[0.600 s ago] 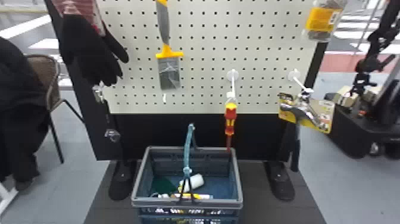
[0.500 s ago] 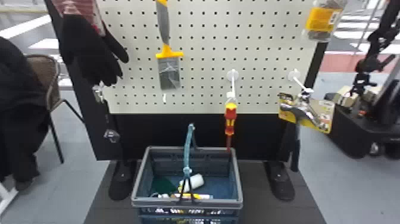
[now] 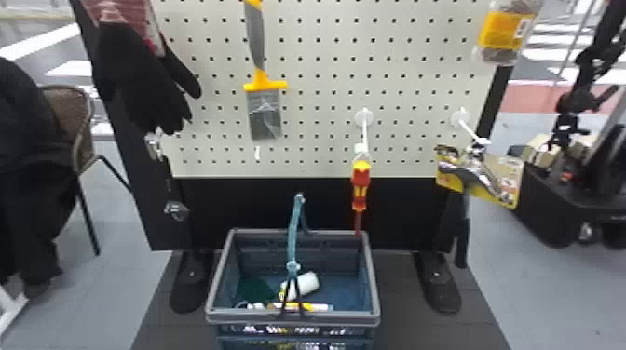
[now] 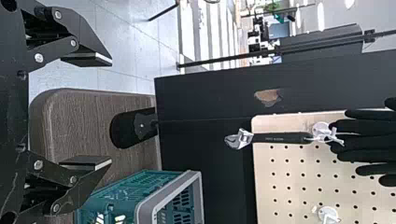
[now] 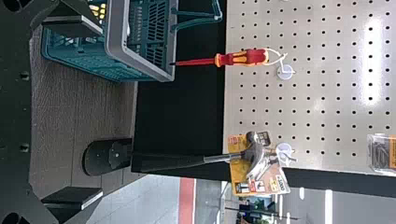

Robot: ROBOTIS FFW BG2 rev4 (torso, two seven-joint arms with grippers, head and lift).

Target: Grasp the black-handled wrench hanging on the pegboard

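Note:
The black-handled wrench (image 3: 163,181) hangs from a hook at the pegboard's lower left edge, just under a black glove (image 3: 139,84). Its dark handle blends into the black stand, and its silver head (image 3: 176,210) points down. In the left wrist view the wrench (image 4: 275,138) lies well ahead of my left gripper (image 4: 91,109), which is open and empty over the table near the board's left foot (image 4: 133,128). My right gripper (image 5: 74,109) is open and empty too, low over the table facing the board's right side.
A grey-rimmed teal basket (image 3: 214,288) with small items stands in front of the board. On the pegboard (image 3: 326,56) hang a yellow scraper (image 3: 263,107), a red screwdriver (image 3: 360,186), a carded hammer (image 3: 470,179) and a yellow packet (image 3: 505,30). A chair (image 3: 79,121) stands left.

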